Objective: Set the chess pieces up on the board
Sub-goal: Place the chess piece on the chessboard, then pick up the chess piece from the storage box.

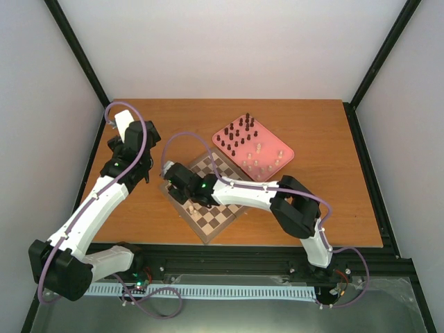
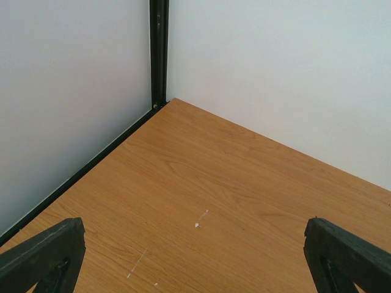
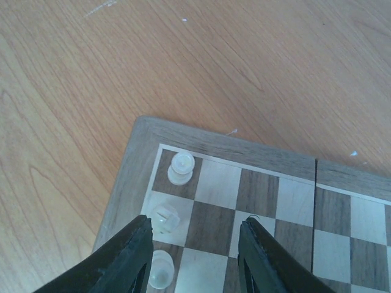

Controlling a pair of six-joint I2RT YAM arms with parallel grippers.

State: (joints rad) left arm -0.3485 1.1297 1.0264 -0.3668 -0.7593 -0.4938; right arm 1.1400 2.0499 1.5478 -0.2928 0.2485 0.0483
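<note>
The board point(image 1: 216, 220) lies tilted at the table's middle, and its corner point(image 3: 269, 192) fills the right wrist view. Three cream chess pieces stand along its edge squares: one point(image 3: 181, 168) in the corner square, a second point(image 3: 164, 218) beside my left finger, a third point(image 3: 160, 268) partly behind that finger. My right gripper point(image 3: 195, 223) hovers open over those squares point(image 1: 187, 199) with nothing between its fingers. More chess pieces, dark point(image 1: 239, 132) and cream point(image 1: 262, 158), stand in the pink tray point(image 1: 286, 154). My left gripper point(image 1: 142, 173) is open over bare table point(image 2: 194, 229).
The pink tray sits just behind the board's far right corner. Black frame posts point(image 2: 158, 55) and white walls close in the table's back corners. The right arm's forearm point(image 1: 257, 194) stretches across the board's far right side.
</note>
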